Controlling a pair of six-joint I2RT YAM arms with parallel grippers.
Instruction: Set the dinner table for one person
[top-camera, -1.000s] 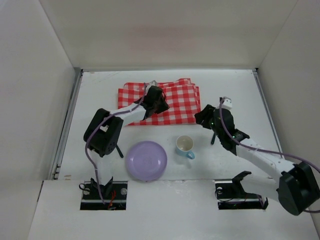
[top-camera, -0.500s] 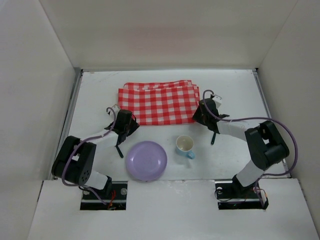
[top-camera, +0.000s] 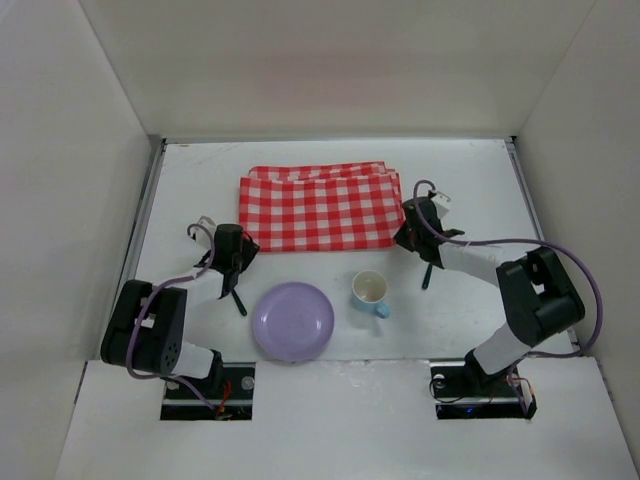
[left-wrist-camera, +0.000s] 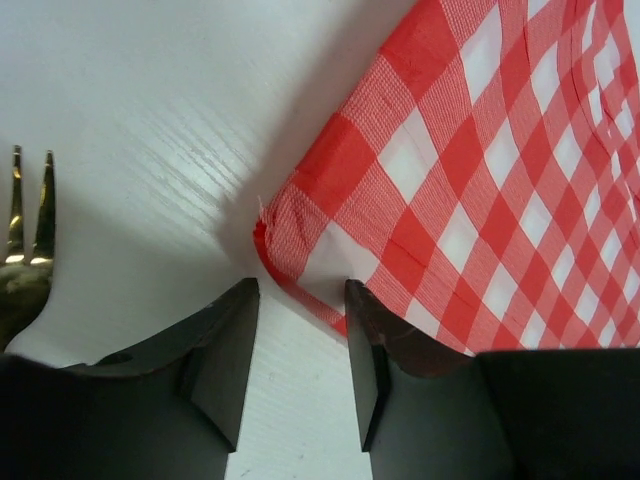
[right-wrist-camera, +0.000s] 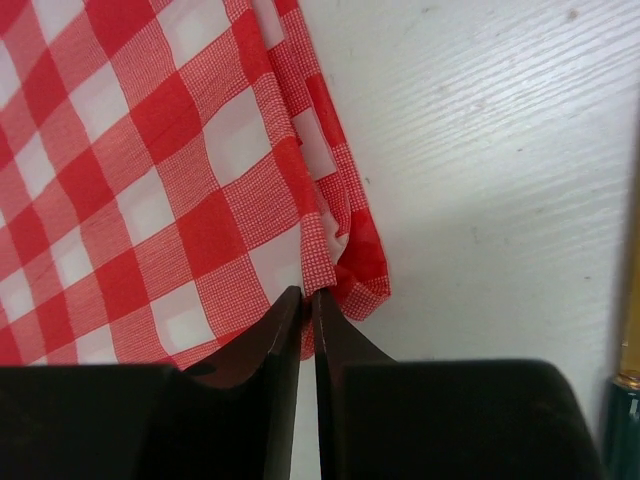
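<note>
A folded red-and-white checked cloth (top-camera: 318, 208) lies at the back middle of the white dinner table (top-camera: 480, 180). My left gripper (left-wrist-camera: 300, 290) is open at the cloth's near left corner (left-wrist-camera: 290, 240), and that corner lies just between the fingertips. My right gripper (right-wrist-camera: 308, 292) is shut on a raised fold of the cloth (right-wrist-camera: 200, 180) at its near right corner. In the top view the left gripper (top-camera: 243, 250) and right gripper (top-camera: 406, 232) sit low at those two corners. A lilac plate (top-camera: 292, 321) and a pale cup (top-camera: 370, 290) with a blue handle stand nearer the front.
A dark-handled fork (top-camera: 236, 298) lies left of the plate, its gold tines (left-wrist-camera: 25, 230) showing in the left wrist view. Another dark utensil (top-camera: 428, 275) lies right of the cup; its green and gold handle (right-wrist-camera: 625, 400) shows beside the right gripper. Grey rails edge both table sides.
The left arm drew back from over the cloth to its near left corner and opened. The right gripper moved in to the near right corner and closed on a fold.
</note>
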